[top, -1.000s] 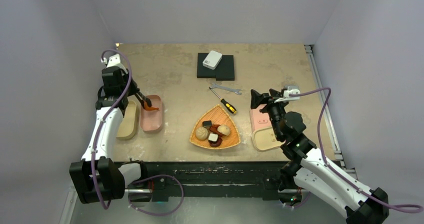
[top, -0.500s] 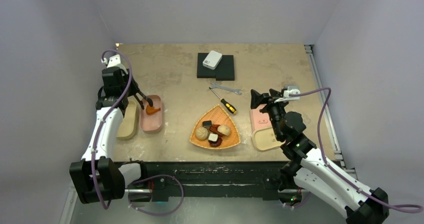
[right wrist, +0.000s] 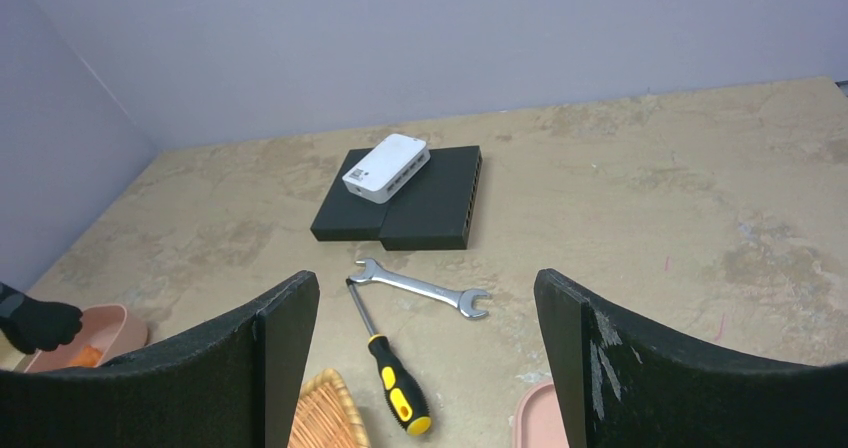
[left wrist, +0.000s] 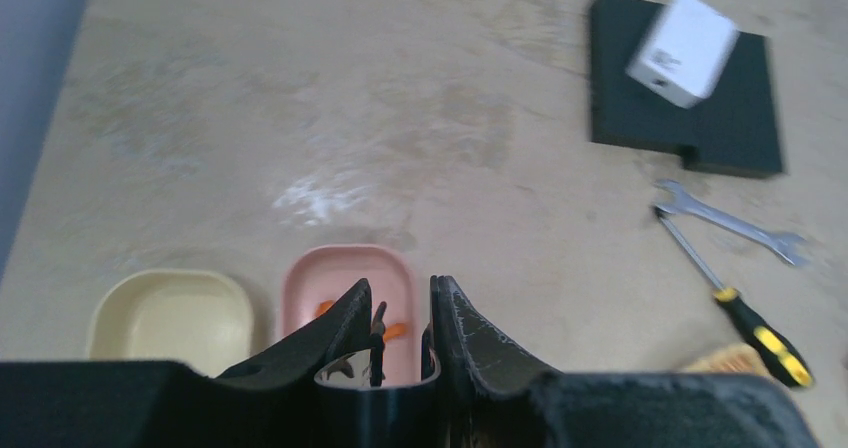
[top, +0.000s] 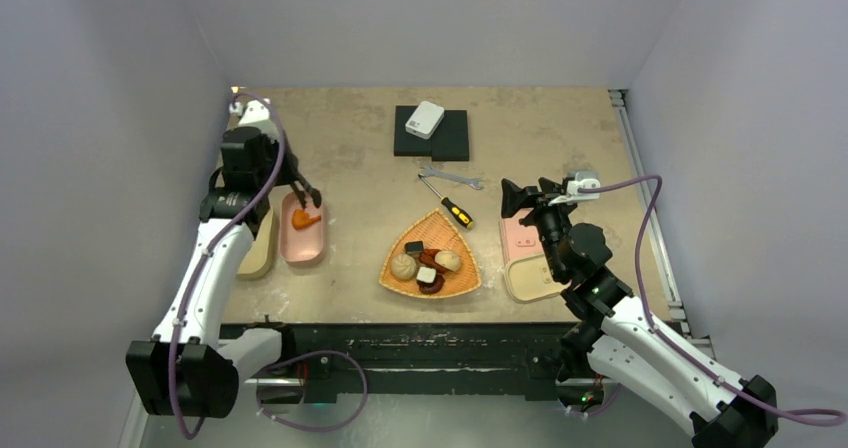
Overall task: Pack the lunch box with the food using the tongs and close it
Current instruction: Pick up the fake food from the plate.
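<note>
My left gripper hangs over the pink lunch box at the table's left, shut on the slim dark tongs, whose two thin arms run between its fingers. An orange food piece lies loose in that box, also seen past the fingers as the orange piece. The other food, two beige buns, a black-and-white piece and brown and red bits, sits in a woven triangular basket at centre. My right gripper is open and empty above the pink lid.
A cream lunch box stands left of the pink one. A cream lid lies by the pink lid. A silver wrench and a yellow-and-black screwdriver lie behind the basket. Farther back, a white device rests on a black block.
The tongs have let the orange piece drop into the pink box. My left gripper has then risen and moved to the right. The right arm has not moved.
</note>
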Robot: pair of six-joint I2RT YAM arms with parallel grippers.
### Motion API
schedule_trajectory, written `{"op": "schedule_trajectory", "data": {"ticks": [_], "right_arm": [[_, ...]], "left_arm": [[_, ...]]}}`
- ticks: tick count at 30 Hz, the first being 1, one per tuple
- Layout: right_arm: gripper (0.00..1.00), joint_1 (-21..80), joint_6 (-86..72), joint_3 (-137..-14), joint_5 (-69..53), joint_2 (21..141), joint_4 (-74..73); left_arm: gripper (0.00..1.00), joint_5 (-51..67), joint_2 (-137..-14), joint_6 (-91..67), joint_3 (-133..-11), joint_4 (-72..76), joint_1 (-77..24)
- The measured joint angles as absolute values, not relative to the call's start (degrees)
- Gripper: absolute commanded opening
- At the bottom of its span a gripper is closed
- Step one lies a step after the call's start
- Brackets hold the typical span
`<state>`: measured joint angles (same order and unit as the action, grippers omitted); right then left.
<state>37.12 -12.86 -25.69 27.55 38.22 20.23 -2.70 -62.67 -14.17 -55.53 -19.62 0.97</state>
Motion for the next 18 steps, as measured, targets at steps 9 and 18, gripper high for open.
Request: {"op": "schedule_trajectory", "data": {"ticks": [9,18], "right_arm": [[0.82,37.12,-12.86,-25.69,27.55,38.26,20.25],[0.83,37.12,-12.86,-25.69,27.57,38.26,20.23]], "left_arm": [[0.26,-1.08,-61.8,-13.89,-62.02,-23.4,-18.2],[0.27,1.19,-62.11,-11.57,-59.48,-24.91,-36.71]]}}
